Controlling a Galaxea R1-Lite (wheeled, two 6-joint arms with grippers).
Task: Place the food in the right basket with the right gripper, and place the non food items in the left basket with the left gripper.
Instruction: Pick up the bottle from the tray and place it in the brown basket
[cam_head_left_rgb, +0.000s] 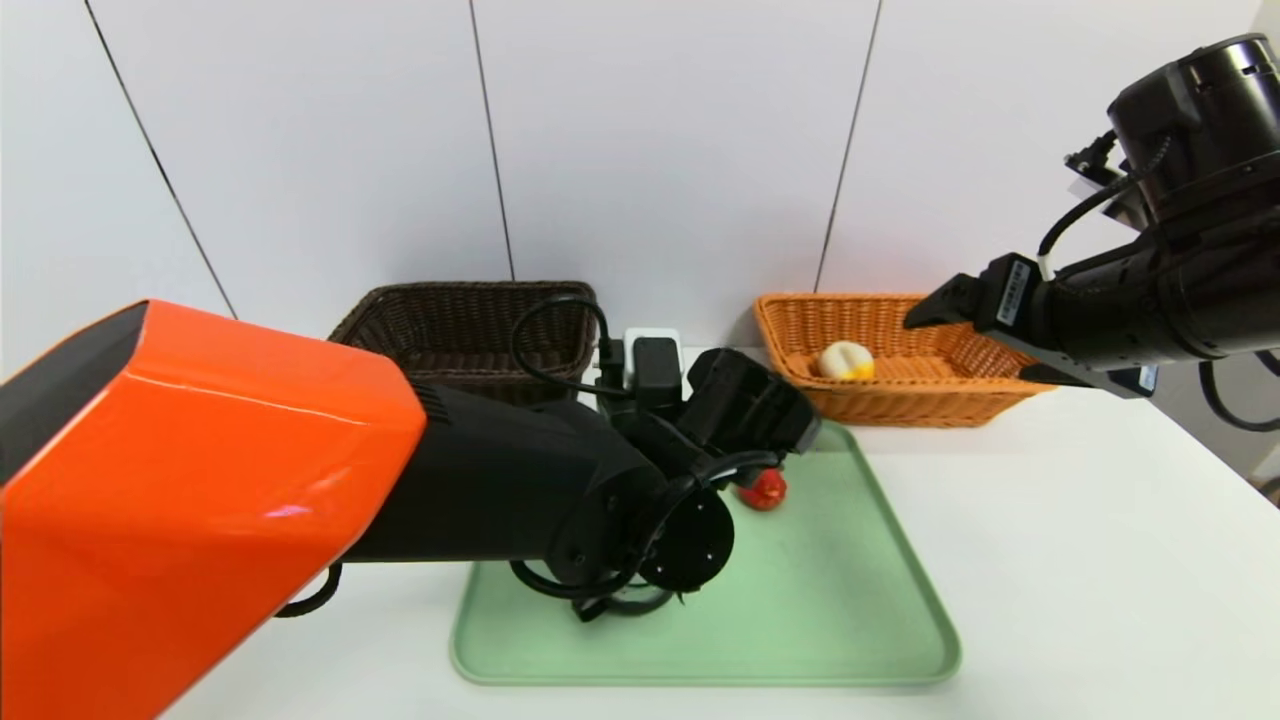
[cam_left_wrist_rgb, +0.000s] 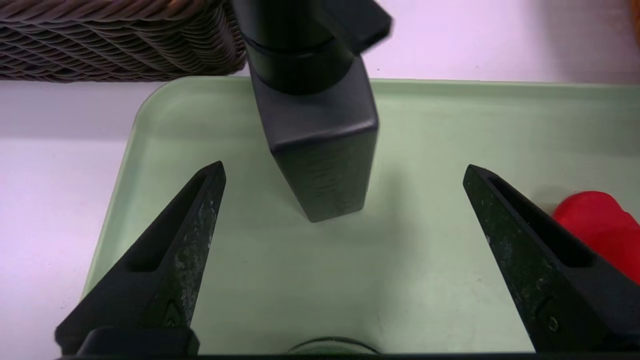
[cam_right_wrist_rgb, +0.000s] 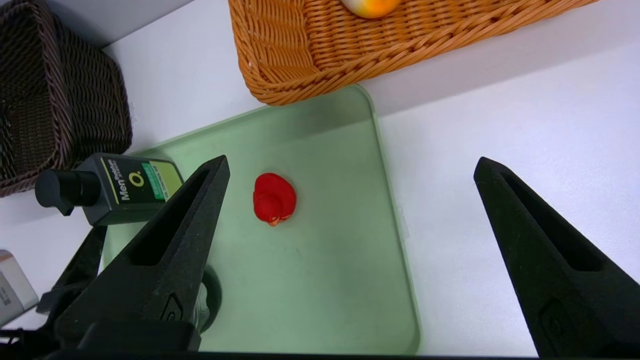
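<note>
A black pump bottle (cam_left_wrist_rgb: 320, 150) stands at the far end of the green tray (cam_left_wrist_rgb: 300, 280). My left gripper (cam_left_wrist_rgb: 344, 169) is open just short of it, one finger on each side and neither touching. A red toy duck (cam_right_wrist_rgb: 273, 197) sits on the tray to the bottle's right (cam_head_left_rgb: 765, 488). My right gripper (cam_right_wrist_rgb: 352, 164) hangs open and empty, high over the tray's right edge and in front of the orange right basket (cam_head_left_rgb: 900, 400). A white-and-yellow food piece (cam_head_left_rgb: 845, 360) lies in that basket. The dark brown left basket (cam_head_left_rgb: 470, 330) stands behind the bottle.
A round clear rim (cam_left_wrist_rgb: 330, 346) shows on the tray just under my left wrist. The white block (cam_head_left_rgb: 650, 338) seen between the baskets is part of my left wrist camera. White tabletop (cam_head_left_rgb: 1080, 550) spreads to the right of the tray.
</note>
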